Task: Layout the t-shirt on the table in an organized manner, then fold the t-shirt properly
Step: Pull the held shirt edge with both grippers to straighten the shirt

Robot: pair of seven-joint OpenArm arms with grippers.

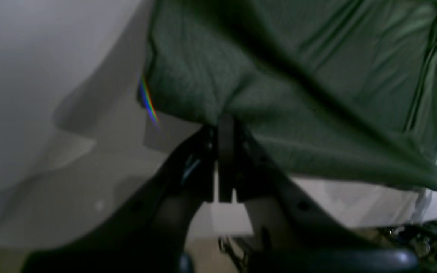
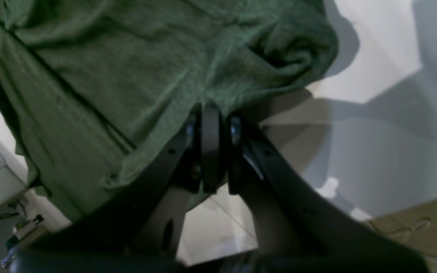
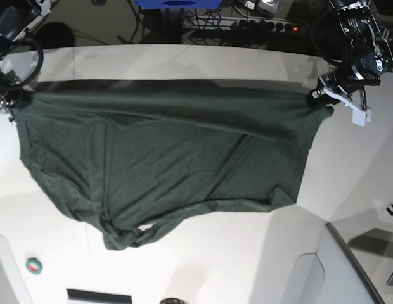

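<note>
T-shirt [image 3: 165,164] stretched wide above the table [image 3: 348,164], my left hand [image 1: 226,123] & right hand [image 2: 211,112] each clamped tight on a top corner, lower edge bunched w/ wrinkles.

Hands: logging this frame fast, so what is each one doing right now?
Left hand: closed on the t-shirt.
Right hand: closed on the t-shirt too.
</note>
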